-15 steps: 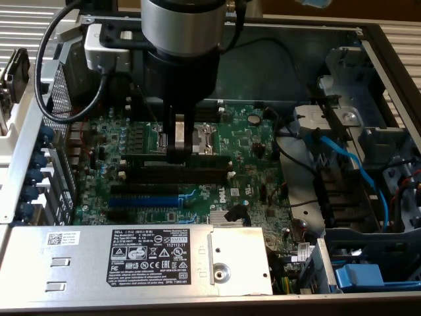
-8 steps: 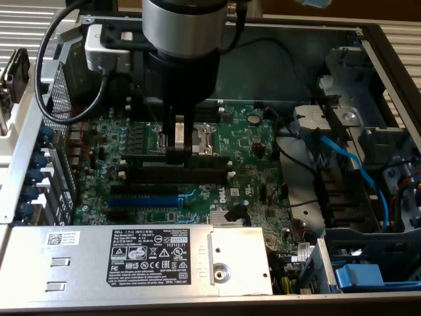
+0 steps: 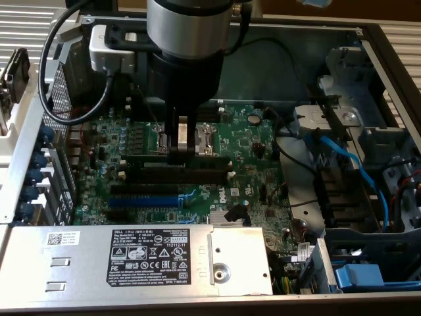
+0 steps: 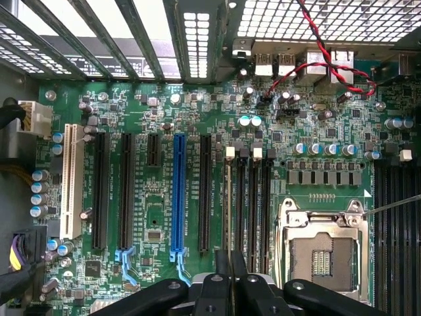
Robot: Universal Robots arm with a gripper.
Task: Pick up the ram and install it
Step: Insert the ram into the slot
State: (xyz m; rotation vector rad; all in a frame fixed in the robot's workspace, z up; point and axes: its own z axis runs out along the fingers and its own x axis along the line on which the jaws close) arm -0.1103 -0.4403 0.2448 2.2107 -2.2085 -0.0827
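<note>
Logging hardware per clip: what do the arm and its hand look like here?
The arm ends in a silver-grey cylinder, then a narrower black one. A silver box on its side trails a looping black cable. The hand is black with a pale metal strip down its front; from the wrist it shows black jointed links with round bolts.

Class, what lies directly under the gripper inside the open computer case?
Long black memory slots on the green motherboard lie under the gripper. It covers part of them, so whether the ram is seated there is hidden.
</note>
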